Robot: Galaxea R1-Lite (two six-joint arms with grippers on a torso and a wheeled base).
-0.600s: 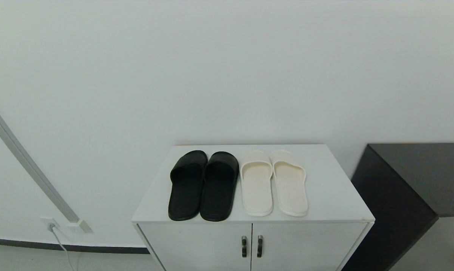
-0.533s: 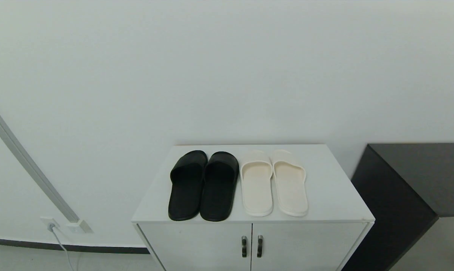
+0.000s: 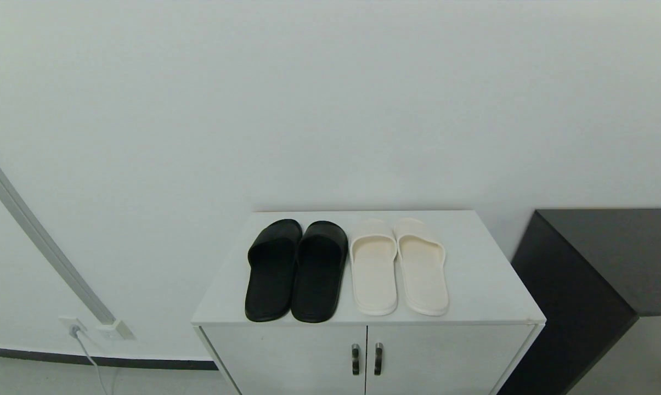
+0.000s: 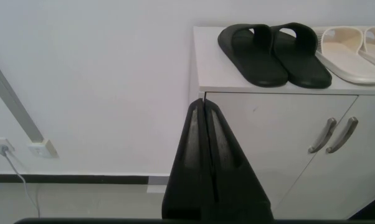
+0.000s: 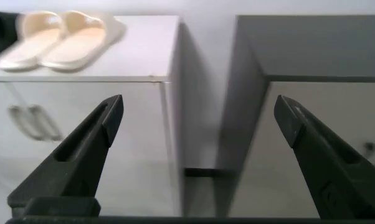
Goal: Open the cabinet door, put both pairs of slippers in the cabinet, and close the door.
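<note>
- The white cabinet [image 3: 489, 285] is seen standing against the wall, with both doors shut.
- The left door handle [image 3: 355, 359] and the right door handle [image 3: 378, 359] are set just beside each other at the centre seam.
- The black slippers [image 3: 297, 274] are laid flat on the cabinet top, on its left half. The two touch side by side, toes to the wall and heels at the front edge.
- The cream slippers [image 3: 399, 269] are lined up just to their right, also as a pair and facing the same way.
- The left gripper [image 4: 204, 104] is held low, near the cabinet's front left corner. Its fingers are pressed together and nothing is caught between them.
- The right gripper [image 5: 198, 102] is held with its fingers spread wide apart and nothing gripped. It is pointed at the gap between the white cabinet and the dark cabinet [image 3: 610, 258] on the right.
- A wall socket [image 3: 72, 326] with a cable plugged in is seen low on the wall to the left.
</note>
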